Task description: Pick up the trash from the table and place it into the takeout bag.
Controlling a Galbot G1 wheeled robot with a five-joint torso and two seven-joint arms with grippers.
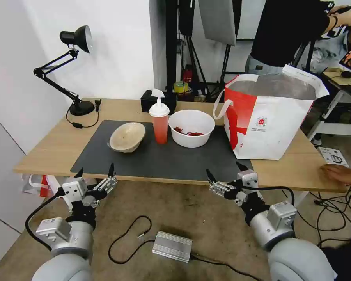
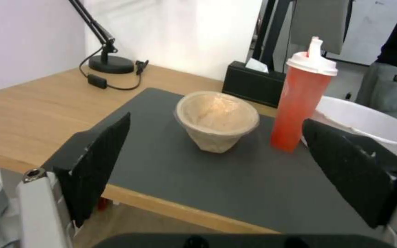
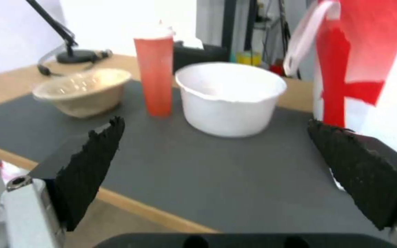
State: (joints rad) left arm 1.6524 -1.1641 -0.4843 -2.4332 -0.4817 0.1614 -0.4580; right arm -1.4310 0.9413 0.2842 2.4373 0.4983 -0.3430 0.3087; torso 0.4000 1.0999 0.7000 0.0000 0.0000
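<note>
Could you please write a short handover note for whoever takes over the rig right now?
Left gripper: open, empty, at the table's near edge, facing the beige bowl.
Right gripper: open, empty, at the near edge, facing the white bowl.
All trash sits on the dark mat: beige bowl upright, red cup upright in the middle, white bowl holding red scraps.
Takeout bag stands open on the robot's right.
Done: nothing bagged. Left: all three pieces.
</note>
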